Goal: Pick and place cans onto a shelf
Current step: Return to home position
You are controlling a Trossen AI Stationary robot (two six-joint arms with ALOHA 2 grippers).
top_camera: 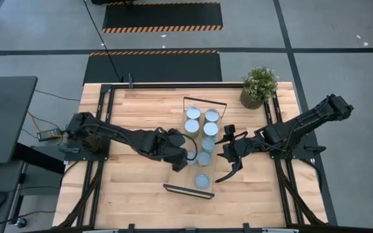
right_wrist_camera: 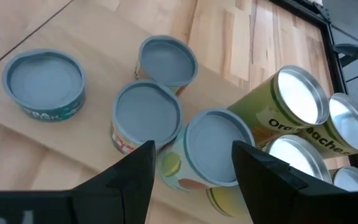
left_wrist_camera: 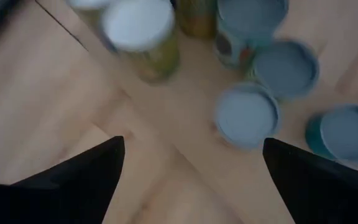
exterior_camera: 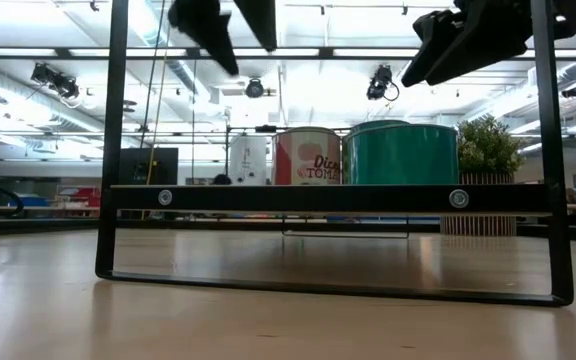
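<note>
Low view, tomato can (exterior_camera: 306, 157) lettering — overhead, lids (top_camera: 192, 125)

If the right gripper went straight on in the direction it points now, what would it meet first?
Most likely the can with the grey-blue lid, seen between the open fingers of the right gripper; depth is unclear, so this is not certain.

cans (right_wrist_camera: 148, 115) pale-blue tops, olive-green labels, shelf (top_camera: 193, 176) lt wood, blk frames (exterior_camera: 333, 198)
</note>
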